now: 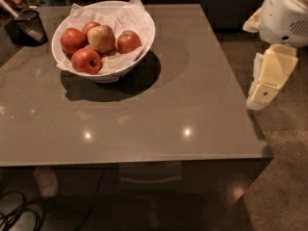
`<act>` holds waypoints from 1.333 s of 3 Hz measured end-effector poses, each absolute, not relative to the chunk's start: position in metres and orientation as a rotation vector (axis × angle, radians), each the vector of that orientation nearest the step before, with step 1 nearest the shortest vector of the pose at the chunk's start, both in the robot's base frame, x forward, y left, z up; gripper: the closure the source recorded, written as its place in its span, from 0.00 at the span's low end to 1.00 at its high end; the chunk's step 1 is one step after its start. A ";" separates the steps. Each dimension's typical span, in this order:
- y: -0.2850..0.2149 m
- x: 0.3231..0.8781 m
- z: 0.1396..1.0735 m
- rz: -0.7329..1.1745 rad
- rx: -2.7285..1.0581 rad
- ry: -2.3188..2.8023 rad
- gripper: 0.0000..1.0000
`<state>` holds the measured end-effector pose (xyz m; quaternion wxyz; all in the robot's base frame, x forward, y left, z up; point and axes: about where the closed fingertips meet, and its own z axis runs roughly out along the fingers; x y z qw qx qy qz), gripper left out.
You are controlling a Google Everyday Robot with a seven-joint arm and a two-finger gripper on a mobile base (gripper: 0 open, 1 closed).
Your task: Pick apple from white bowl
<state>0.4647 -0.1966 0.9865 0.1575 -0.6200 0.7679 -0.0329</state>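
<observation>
Nothing picked yet: the red-orange apple [129,41] lies in the wide, paper-lined white bowl [108,75] on the grey bench [192,81]. My cream claw [264,88] hangs beyond the bench's right edge, well apart; it's wide open.

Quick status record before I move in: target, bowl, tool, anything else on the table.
target: apple, right side of bowl, beside yellow-tan apple
container: white bowl, paper-lined, five apples, far-left part of table
arm: tool beyond table's right edge, well apart from bowl
other: black mesh cup, table's far-left corner
</observation>
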 end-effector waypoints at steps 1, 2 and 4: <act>-0.174 0.487 0.991 -0.098 -1.854 2.156 0.00; -0.170 0.491 0.993 -0.105 -1.847 2.140 0.00; -0.134 0.530 0.994 -0.062 -1.879 2.069 0.00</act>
